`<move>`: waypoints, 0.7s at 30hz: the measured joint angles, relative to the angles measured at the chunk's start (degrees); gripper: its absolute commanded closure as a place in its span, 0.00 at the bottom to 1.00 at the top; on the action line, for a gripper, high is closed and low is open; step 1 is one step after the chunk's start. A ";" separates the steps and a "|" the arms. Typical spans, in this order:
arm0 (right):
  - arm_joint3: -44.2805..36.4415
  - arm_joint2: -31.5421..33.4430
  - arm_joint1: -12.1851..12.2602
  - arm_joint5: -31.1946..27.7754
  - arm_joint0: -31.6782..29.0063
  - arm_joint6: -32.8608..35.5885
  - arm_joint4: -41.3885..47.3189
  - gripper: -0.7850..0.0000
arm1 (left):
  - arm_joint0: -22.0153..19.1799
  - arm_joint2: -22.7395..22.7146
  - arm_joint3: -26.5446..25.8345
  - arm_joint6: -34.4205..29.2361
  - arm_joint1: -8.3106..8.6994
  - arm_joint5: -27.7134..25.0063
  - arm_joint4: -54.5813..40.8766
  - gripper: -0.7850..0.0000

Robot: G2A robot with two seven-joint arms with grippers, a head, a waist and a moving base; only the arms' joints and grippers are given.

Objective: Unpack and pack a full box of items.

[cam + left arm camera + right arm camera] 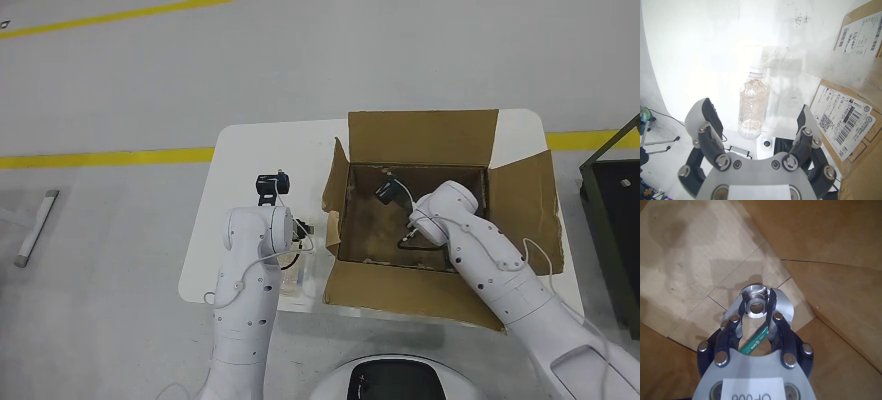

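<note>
Examined the left side first: found a clear plastic bottle (753,106), ribbed along the body, neck ring visible, cap end pale and hard to make out against the white desk (696,47). Unable to tell the contents. Located it on the desk near the front edge, apparently on its side, base towards the robot, just beside the labelled outer wall of the cardboard box (857,121). Recorded the left gripper (755,104) above the bottle with fingers spread wide, one black pad on either side in the wrist view, neither touching it. From the top view, confirmed the box (420,135) standing on the right half of the desk (250,170), all four flaps folded outwards, and the bottle (291,275) close to its left wall. Examined the right side next: found the right gripper (757,294) down inside the box (687,256), part open around a flanged metal bushing (755,306), bright machined finish, bored through the centre, small holes in the flange. Noted the pads on opposite sides of the raised hub, not yet closed on it. Unable to tell contact between the bushing and the box floor. Noted also a green tool handle (755,342) lying on the floor of the box directly beneath the gripper, apart from the fingers.
</note>
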 measured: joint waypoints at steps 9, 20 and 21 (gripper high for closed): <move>0.64 -0.08 -0.22 0.06 0.34 0.06 -0.24 0.76 | 0.00 0.00 0.00 0.00 0.00 0.00 0.00 0.00; 1.41 -0.30 -0.51 -0.09 0.80 0.14 -0.46 1.00 | 0.00 0.00 0.00 0.00 0.00 0.00 0.00 0.00; 1.27 -0.13 -0.53 0.06 0.82 0.06 -0.28 1.00 | 0.00 0.00 0.00 0.00 0.00 0.00 0.00 0.00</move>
